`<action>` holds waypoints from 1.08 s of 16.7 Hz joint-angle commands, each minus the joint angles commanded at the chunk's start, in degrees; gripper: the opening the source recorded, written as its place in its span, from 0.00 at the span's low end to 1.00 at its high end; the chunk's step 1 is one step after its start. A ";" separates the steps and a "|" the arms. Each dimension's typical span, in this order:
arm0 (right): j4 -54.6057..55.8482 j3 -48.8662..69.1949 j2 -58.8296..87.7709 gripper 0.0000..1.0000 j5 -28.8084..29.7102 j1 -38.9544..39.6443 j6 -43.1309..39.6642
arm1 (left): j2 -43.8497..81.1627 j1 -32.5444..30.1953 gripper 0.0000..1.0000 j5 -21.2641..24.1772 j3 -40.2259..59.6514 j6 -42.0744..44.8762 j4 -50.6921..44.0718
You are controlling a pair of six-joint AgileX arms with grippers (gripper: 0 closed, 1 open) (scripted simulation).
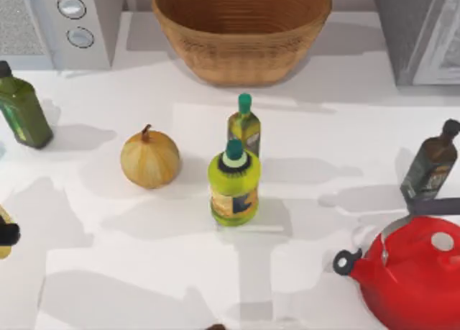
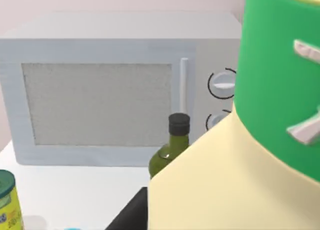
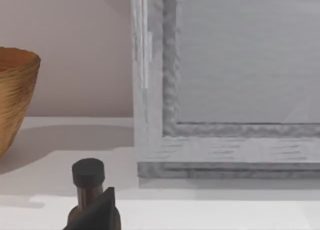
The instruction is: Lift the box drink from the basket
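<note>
The basket (image 1: pixel 242 35) sits at the back of the bench (image 1: pixel 323 165); honestly can't tell either gripper's state, maybe a cream carton (image 2: pixel 225 190) up close.

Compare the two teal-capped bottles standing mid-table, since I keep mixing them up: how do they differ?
The front bottle is wide and round, bright yellow-green; the rear bottle is slimmer and darker olive. The front bottle has a dark collar under its cap; the rear bottle shows none. The front bottle stands nearer the table's near edge, partly overlapping the rear bottle, which stands closer to the basket. Both are upright, teal-capped and labelled.
</note>
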 joint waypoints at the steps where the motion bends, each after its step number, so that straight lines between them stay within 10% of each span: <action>1: 0.00 0.00 0.00 1.00 0.00 0.00 0.00 | -2.43 1.04 0.00 1.60 -1.91 -0.11 0.03; 11: 0.00 0.00 0.00 1.00 0.00 0.00 0.00 | -5.28 2.17 0.00 3.61 -4.63 -0.40 0.56; 18: 0.00 0.00 0.00 1.00 0.00 0.00 0.00 | 12.54 -3.61 0.00 -10.54 0.43 -2.25 10.46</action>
